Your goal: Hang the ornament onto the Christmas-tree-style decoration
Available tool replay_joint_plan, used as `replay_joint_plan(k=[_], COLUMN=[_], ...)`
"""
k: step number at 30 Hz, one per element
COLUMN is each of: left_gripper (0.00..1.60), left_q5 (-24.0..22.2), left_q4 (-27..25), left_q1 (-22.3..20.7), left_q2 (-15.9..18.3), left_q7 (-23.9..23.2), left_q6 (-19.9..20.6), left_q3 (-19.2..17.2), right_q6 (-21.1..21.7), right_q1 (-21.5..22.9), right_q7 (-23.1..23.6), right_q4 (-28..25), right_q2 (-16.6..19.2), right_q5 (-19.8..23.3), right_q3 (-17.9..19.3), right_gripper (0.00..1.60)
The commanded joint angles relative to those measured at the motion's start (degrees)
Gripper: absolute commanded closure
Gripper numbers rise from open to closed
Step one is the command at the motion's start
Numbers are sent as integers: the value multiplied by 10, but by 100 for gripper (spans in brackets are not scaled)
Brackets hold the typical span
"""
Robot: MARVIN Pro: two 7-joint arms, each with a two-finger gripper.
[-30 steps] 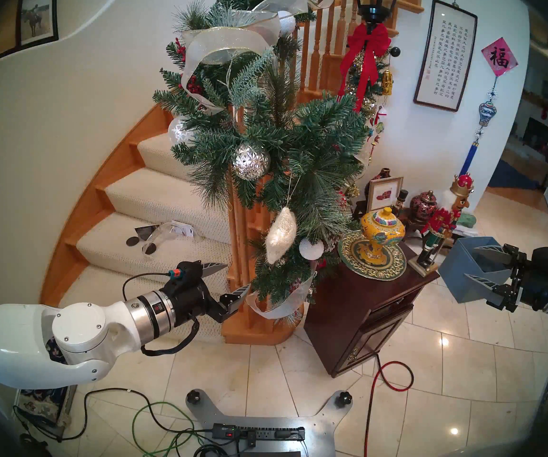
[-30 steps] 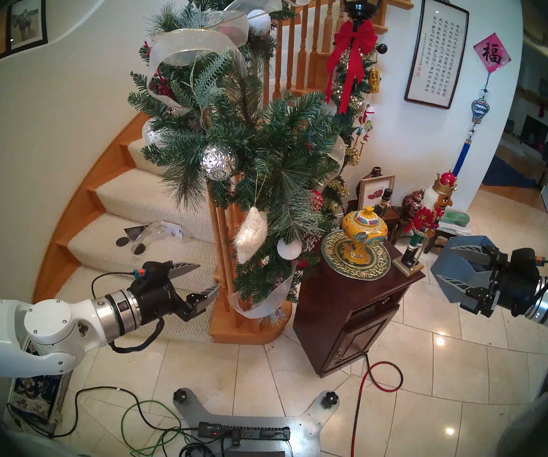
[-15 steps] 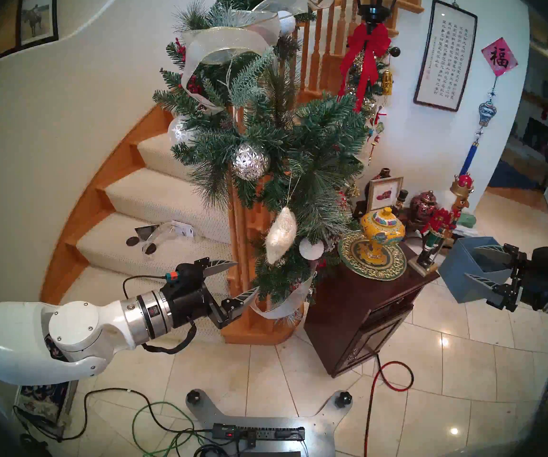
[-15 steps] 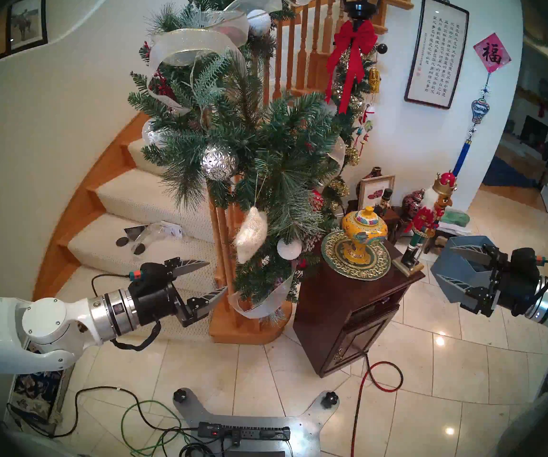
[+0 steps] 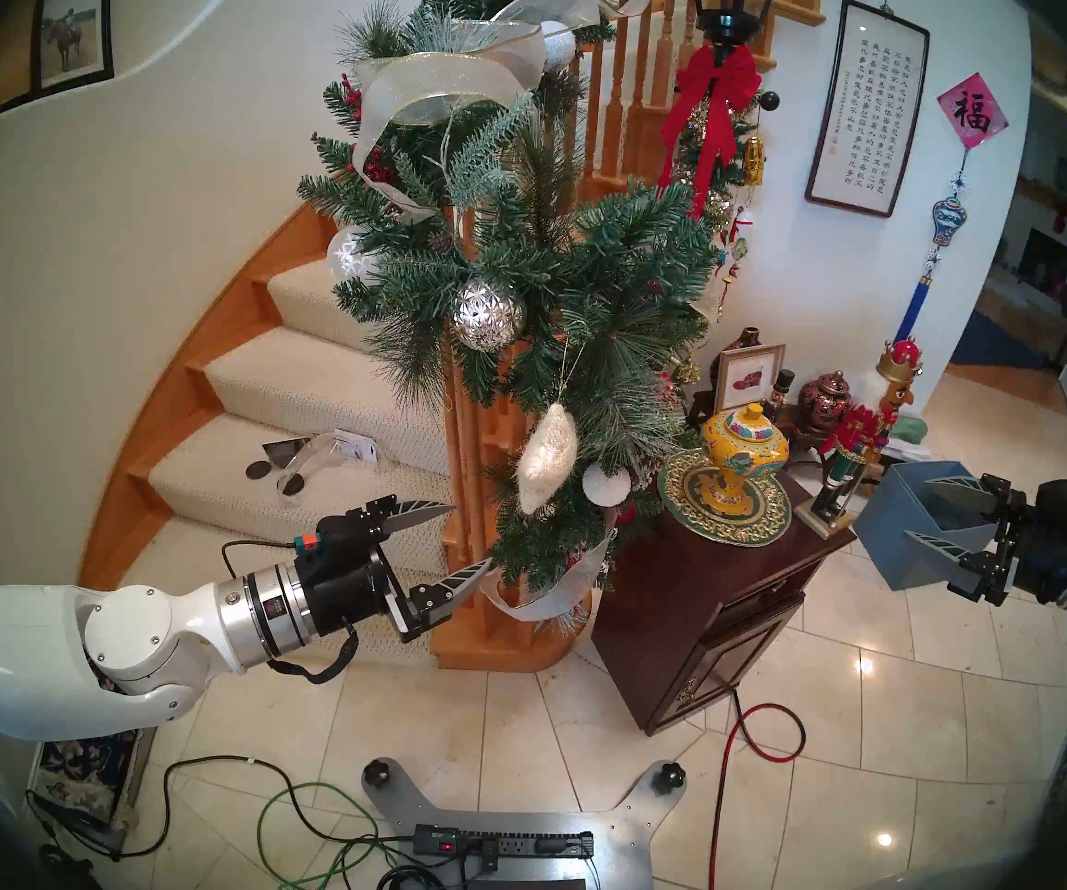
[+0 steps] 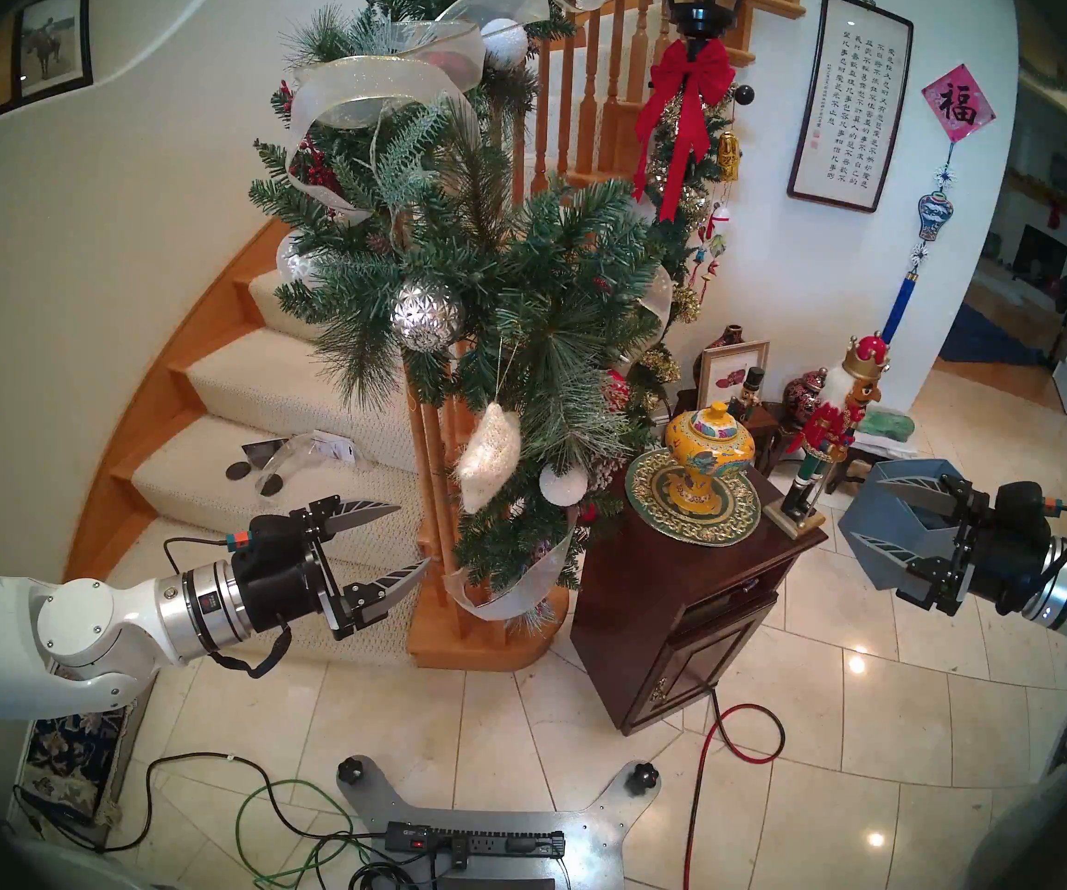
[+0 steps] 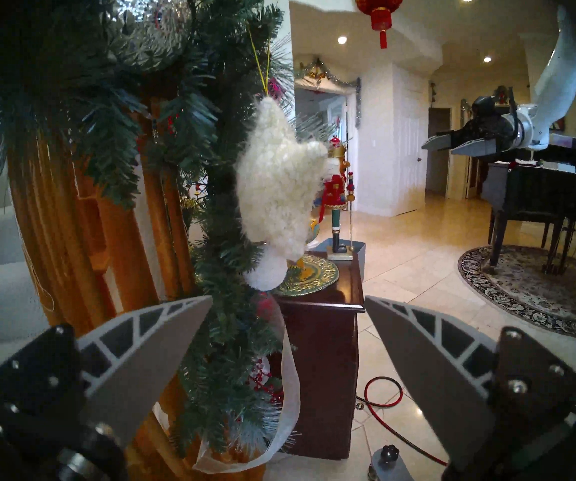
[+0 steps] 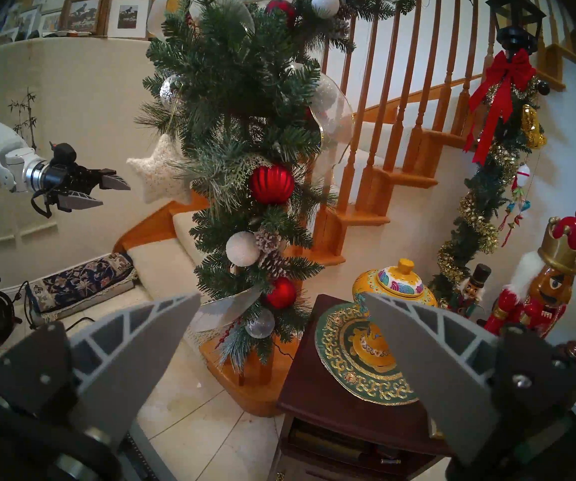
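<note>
I see the star hanging from the garland above and ahead of my left gripper's fingers, apart from them. Beyond it stands a cabinet. My right gripper sits well right of that.

White fuzzy star, hanging from green garland

Star's string top (needles) hidden.
</note>
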Motion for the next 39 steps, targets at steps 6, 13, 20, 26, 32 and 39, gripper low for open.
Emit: replay_joint_plan(k=[6, 13, 20, 26, 32, 39], left_gripper=[0, 0, 0, 0, 0, 0], left_q5=[-20, -34, -39, -41, -42, -39], left_q4=[23, 36, 48, 53, 53, 50], left_q1=[20, 31, 36, 43, 48, 52], left_q2=[-1, -1, -1, -1, -1, -1], left_q7=[-45, -55, -56, -52, -51, -46], left_q6=[-98, -148, -174, -186, -195, -203], left_q3=[8, 14, 15, 14, 13, 11], right_q6=[0, 0, 0, 0, 0, 0], right_q1=[3, 3, 3, 3, 3, 3], right_q7=[55, 60, 59, 59, 57, 61], right_q4=[2, 3, 3, 3, 2, 3], right_q2=[1, 1, 1, 1, 1, 1], right_q5=[5, 9, 12, 14, 15, 17], right_q3=[1, 1, 1, 1, 1, 1], right_gripper=[0, 0, 0, 0, 0, 0])
